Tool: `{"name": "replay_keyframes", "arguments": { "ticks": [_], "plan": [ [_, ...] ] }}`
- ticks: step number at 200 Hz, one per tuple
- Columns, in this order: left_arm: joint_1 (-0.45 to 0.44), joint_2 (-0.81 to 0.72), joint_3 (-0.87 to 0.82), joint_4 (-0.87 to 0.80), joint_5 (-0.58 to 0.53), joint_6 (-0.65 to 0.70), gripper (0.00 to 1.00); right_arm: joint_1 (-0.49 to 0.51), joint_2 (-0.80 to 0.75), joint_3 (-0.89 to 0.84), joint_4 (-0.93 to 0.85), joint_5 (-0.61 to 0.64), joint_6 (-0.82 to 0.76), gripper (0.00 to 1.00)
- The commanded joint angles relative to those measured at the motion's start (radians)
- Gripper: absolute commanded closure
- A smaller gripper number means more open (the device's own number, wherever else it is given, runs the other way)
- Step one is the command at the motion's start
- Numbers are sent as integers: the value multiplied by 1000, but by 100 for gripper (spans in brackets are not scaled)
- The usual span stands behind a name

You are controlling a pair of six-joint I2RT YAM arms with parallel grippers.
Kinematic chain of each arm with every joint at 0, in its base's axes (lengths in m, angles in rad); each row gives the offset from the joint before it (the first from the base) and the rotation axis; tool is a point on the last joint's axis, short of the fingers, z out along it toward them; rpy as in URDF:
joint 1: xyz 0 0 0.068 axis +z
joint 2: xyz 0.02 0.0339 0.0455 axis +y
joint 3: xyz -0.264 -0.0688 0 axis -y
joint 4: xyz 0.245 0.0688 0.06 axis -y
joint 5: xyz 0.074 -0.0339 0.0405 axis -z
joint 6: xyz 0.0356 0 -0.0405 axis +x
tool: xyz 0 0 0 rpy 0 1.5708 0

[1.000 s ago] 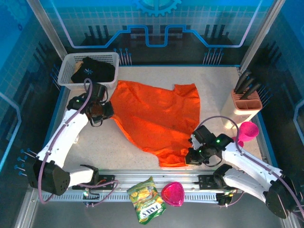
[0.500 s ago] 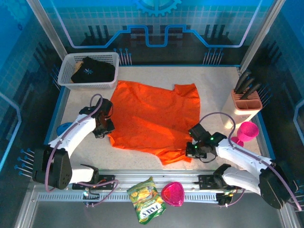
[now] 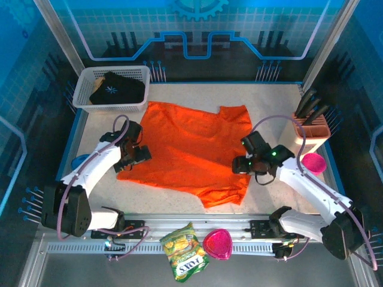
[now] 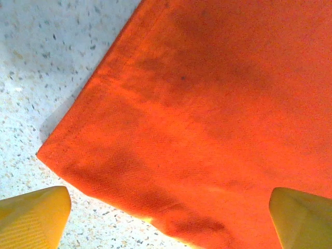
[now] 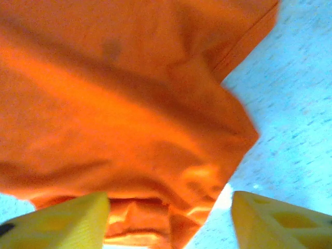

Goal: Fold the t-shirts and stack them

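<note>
Left gripper (image 3: 142, 154) (image 4: 168, 218): jaws wide apart, nothing between them, poised over the left corner of the orange t-shirt (image 3: 191, 149) (image 4: 207, 104). Behind it, at the worktop's (image 3: 179, 95) far left corner, the black t-shirt (image 3: 116, 88) sits bundled in the white basket (image 3: 82, 81). Orange t-shirt lies spread on mid-worktop, its near hem rumpled. Right gripper (image 3: 238, 166) (image 5: 168, 223): jaws parted, at the shirt's right edge, above bunched hem cloth, not clamped on it.
</note>
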Motion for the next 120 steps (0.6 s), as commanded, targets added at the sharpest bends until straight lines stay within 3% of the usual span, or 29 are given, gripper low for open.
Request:
{"name": "replay_keyframes", "arguments": {
  "ticks": [1,20,33,84,120],
  "plan": [
    [0,-46,37,-41,-6,34,1,-93,119,36,37,-16,-112,51],
    [-7,-65,33,-31,16,45,1,-157,260,64,143,-67,-126,73],
    [-13,-73,27,-21,27,47,1,-177,367,105,191,-78,-124,82],
    [-41,-58,-28,69,87,10,1,-207,738,276,274,-79,-72,93],
    [-79,19,-44,116,104,-4,2,-230,874,463,190,-37,-61,95]
  ]
}}
